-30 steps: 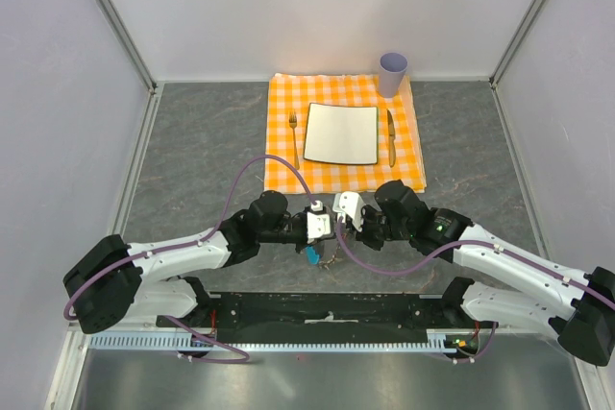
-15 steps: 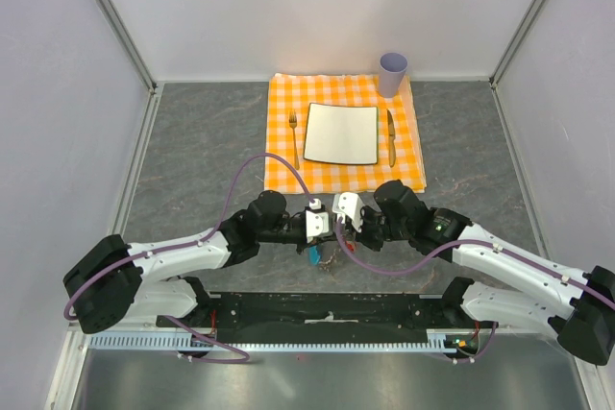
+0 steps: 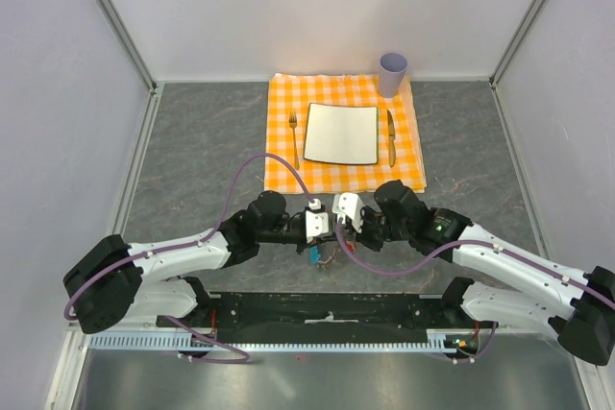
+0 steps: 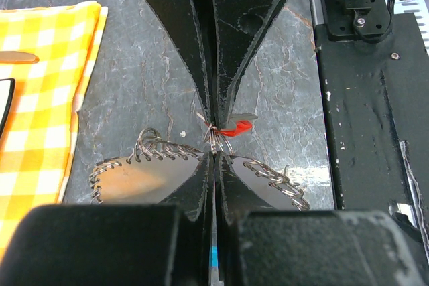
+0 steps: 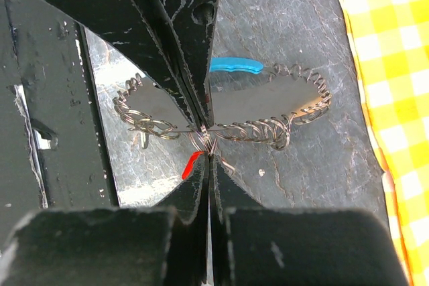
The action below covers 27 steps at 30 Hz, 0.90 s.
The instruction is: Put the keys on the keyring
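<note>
One key (image 4: pixel 236 127): red head, three o'clock of the pinch point, against keyring (image 5: pixel 268 128).
Left gripper (image 4: pixel 214 159): clenched on keyring.
Right gripper (image 5: pixel 209 159): seemingly pinching key.
Change: nothing moved lately; you're stalled mid-threading.

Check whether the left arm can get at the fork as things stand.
Probably not yet. The fork lies uncovered on the cloth, but the left gripper is shut on the keyring, nose to nose with the right gripper. It would have to let go first.
</note>
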Tool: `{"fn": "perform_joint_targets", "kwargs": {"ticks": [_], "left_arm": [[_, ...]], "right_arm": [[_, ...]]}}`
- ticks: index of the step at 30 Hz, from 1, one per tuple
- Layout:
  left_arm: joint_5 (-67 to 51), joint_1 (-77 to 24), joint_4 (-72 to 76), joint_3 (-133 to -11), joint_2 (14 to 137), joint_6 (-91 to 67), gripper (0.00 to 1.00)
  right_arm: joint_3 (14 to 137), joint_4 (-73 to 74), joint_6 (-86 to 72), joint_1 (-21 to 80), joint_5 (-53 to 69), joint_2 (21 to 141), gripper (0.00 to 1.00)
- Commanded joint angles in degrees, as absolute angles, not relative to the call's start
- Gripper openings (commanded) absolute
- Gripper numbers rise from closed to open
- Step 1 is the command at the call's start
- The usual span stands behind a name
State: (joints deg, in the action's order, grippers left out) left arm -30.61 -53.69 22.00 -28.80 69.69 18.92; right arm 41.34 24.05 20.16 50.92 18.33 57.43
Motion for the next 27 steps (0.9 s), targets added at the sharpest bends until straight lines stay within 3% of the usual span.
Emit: {"fn": "perform_joint_targets", "kwargs": {"ticks": [1, 27], "left_arm": [[-33.0, -53.8, 27.5, -29.6, 68.8, 18.9, 0.02], [-31.9, -54.1, 24.3, -32.3, 71.4, 18.6, 0.02]], "right_arm": [[43.2, 21.7, 20.6, 51.6, 20.9, 57.0, 0.0], [43.2, 19.4, 20.5, 51.9, 23.7, 54.6, 0.0]]}}
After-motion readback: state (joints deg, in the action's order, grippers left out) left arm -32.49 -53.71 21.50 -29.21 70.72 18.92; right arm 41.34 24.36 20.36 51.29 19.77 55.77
